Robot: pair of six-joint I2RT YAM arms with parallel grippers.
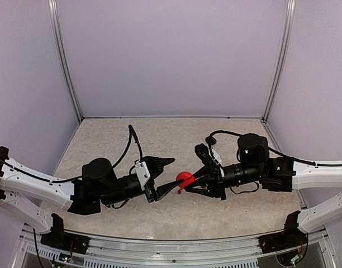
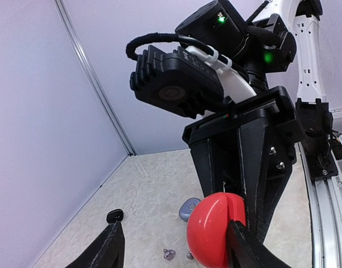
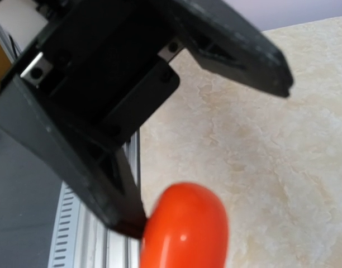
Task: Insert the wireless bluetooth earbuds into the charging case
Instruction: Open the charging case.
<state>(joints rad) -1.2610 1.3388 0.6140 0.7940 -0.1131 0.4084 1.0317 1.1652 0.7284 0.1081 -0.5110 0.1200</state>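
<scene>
The right gripper [image 1: 189,183] had its jaws clamped on a red case [image 2: 213,231], a smooth rounded shell with a seam running over its top, and held it in the air above the table [image 1: 165,131]. Whether the case was open or closed at that seam could not be told. The left gripper [image 1: 172,175] faced it from the opposite side with its jaws standing well apart. In the left wrist view one of its fingers [image 2: 242,248] lay right against the side of the red case, apparently touching it, while the other finger [image 2: 110,243] stood well off to the side. The right wrist view showed the same contact, with one dark fingertip resting on the edge of the case and the other finger reaching out over the table.

Below the two grippers, a small grey-blue case [image 2: 189,209] lay on the pale marbled surface, partly hidden behind the red one. Just beside it, nearer the left wrist camera, sat two tiny silver-grey earbuds [image 2: 169,254], loose on the table and close together, the second half covered by the red case.

Seen from above, both arms reached inward from the sides and met near the middle of the table, towards its near edge. A black cable [image 1: 131,146] looped up over the left wrist. Pale lilac walls [image 1: 171,56] closed in the table on three sides, and a metal rail [image 1: 171,247] ran along the near edge between the arm bases
</scene>
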